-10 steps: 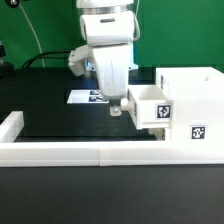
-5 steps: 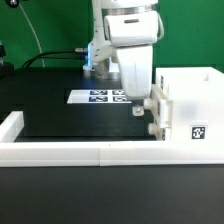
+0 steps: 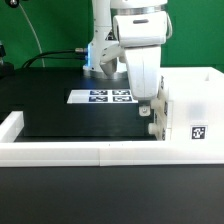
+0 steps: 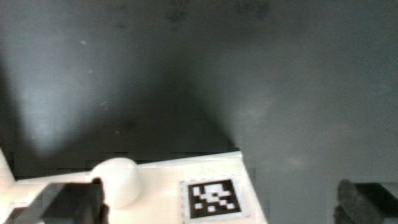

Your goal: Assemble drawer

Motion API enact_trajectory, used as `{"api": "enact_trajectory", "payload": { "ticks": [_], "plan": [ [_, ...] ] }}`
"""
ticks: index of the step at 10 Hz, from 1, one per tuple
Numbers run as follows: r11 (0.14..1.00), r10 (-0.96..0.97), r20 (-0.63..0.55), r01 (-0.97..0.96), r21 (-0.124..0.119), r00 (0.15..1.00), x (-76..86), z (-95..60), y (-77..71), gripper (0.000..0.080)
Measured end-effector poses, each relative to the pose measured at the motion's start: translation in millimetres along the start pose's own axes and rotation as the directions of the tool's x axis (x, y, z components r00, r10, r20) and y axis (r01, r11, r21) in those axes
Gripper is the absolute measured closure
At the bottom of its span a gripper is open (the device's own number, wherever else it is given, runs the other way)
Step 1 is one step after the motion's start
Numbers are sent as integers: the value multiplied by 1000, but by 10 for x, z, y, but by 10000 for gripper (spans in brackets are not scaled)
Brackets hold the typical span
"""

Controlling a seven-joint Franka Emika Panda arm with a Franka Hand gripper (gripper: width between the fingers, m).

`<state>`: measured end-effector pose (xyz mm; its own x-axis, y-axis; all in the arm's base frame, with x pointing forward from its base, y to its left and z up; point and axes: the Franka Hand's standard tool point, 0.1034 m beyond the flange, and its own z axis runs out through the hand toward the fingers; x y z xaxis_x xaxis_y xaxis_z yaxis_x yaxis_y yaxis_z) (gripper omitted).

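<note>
While the white Franka arm stands over the right of centre in the exterior view, its two-finger gripper sits low against the front of a small white plastic tray, which is pushed nearly flush into the large white hollow box casing at the right side of the frame. That casing rests on the black table, just behind the low white border rail that runs across the lower part of the picture, and it carries a black-and-white square marker on its near face. Behind the arm, in the upper middle of the frame, lies the flat marker board.

In the wrist view the two dark fingers appear in the lower corners with a wide gap between them. Between them, at the lower middle, is the tray's white front with its own marker and a rounded white knob. The fingers look spread and gripping nothing, so I judge the claw released, pressing or just resting at the tray front.

As to progress, one tray seems all but seated in the casing. Whether it is fully home I cannot tell, since the arm hides the joint. A second tray is visible below the first in the exterior view, and it sits closed.
</note>
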<state>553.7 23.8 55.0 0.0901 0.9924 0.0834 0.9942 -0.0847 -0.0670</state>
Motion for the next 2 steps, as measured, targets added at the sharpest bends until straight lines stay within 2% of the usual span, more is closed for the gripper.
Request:
{"api": "enact_trajectory", "payload": {
  "ticks": [2],
  "plan": [
    [1000, 1, 0, -1, 0, 1000, -5, 0, 0, 150]
  ]
}}
